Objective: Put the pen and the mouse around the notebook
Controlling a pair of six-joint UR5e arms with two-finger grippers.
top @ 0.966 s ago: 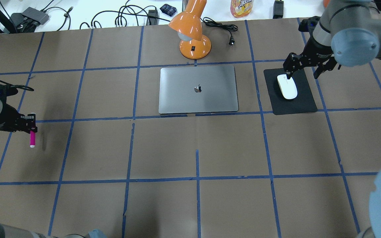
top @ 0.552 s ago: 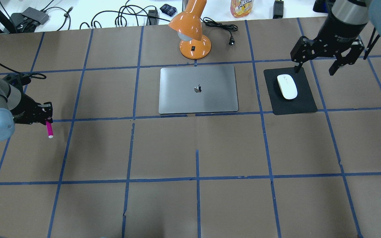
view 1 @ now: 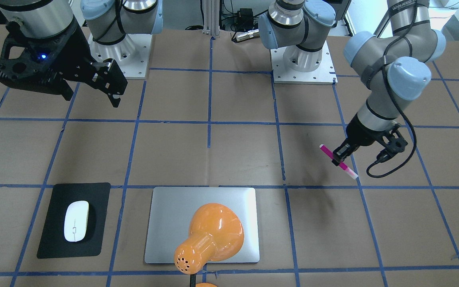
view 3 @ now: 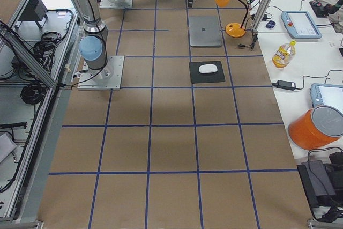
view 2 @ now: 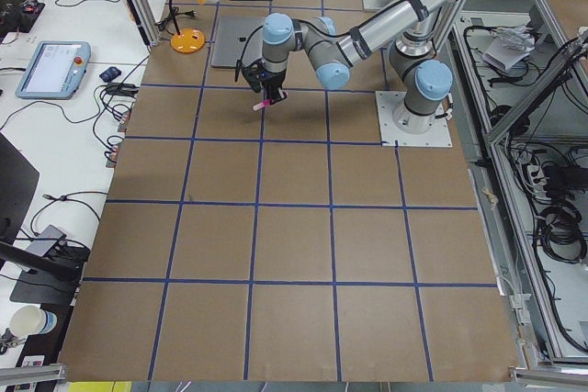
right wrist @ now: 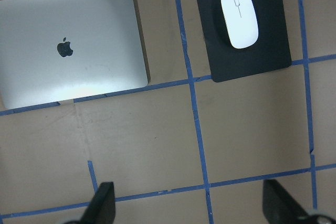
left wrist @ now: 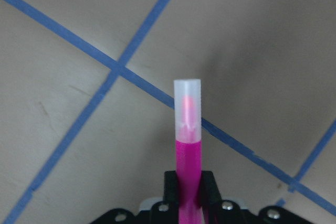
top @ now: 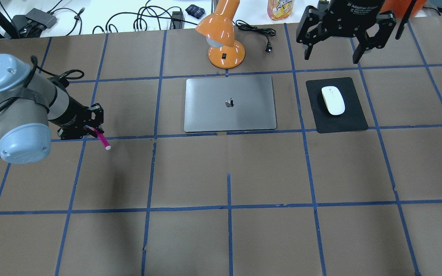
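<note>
The magenta pen (top: 102,139) hangs tilted above the table, and my left gripper (top: 91,130) is shut on its middle, well left of the notebook (top: 230,103). The left wrist view shows the pen (left wrist: 187,145) between the fingers, pale cap end pointing away. In the front view the pen (view 1: 338,161) slants above a tape crossing. The white mouse (top: 333,100) lies on a black mat (top: 343,119) to the right of the notebook. My right gripper (top: 331,58) is open, high above the table on the near side of the mouse (right wrist: 239,18), holding nothing.
An orange desk lamp (top: 225,38) stands just behind the notebook, its shade over the notebook (view 1: 165,223) in the front view. Cables, a bottle (top: 280,8) and devices lie on the white bench beyond the table. Blue tape lines grid the brown table.
My left arm has carried the pen to the right, closer to the notebook. My right gripper has risen from beside the mouse and drawn back towards the near edge, still open.
</note>
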